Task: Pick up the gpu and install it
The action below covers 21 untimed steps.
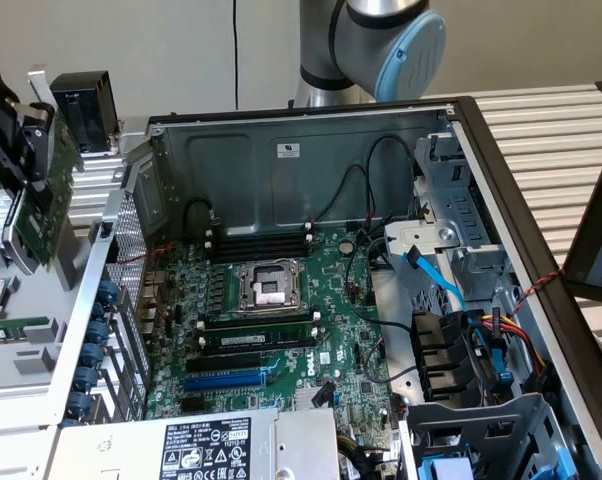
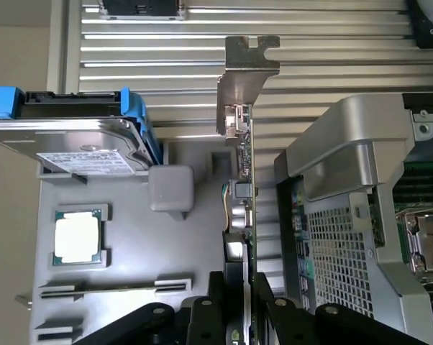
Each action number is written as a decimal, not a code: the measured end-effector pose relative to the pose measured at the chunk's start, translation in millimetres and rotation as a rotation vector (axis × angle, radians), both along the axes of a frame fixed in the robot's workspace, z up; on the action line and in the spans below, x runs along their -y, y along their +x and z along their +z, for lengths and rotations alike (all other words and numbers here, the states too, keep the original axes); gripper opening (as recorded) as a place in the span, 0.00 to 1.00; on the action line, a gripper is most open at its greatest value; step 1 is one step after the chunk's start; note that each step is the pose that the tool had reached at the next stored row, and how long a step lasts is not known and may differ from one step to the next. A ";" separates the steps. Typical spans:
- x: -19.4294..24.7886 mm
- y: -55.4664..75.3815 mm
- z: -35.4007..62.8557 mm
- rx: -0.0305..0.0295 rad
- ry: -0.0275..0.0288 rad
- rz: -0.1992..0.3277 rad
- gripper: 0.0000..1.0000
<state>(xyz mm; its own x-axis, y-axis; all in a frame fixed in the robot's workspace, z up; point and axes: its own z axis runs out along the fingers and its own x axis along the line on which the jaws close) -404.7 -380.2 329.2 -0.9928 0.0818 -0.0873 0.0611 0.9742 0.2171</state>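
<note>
The gpu [image 2: 245, 180] hung edge-on outside the case, clamped in the gripper [image 2: 239, 287], with its silver bracket [image 2: 247, 72] at the end farthest from the grip. Beneath the gripper, a grey parts tray [image 2: 173, 244] sat on a slatted aluminium table [image 2: 166, 57]. It held one hard drive [image 2: 80, 144] and one processor [image 2: 78, 237]. One open computer case [image 1: 251, 170] stood alongside.

gpu [image 1: 51, 200] was green with silver bracket, motherboard [image 1: 291, 330] also green, SATA cable [image 1: 436, 278] blue, hard drive caddy [image 2: 143, 136] blue, chassis panel [image 2: 339, 244] silver with perforated grid
</note>
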 end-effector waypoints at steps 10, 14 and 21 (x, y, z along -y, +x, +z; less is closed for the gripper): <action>7.2 14.4 45.0 -0.0253 0.0000 0.000 0.27; 8.9 23.4 59.0 -0.0380 0.0000 0.000 0.27; 11.5 38.3 75.7 -0.0678 0.0002 0.000 0.27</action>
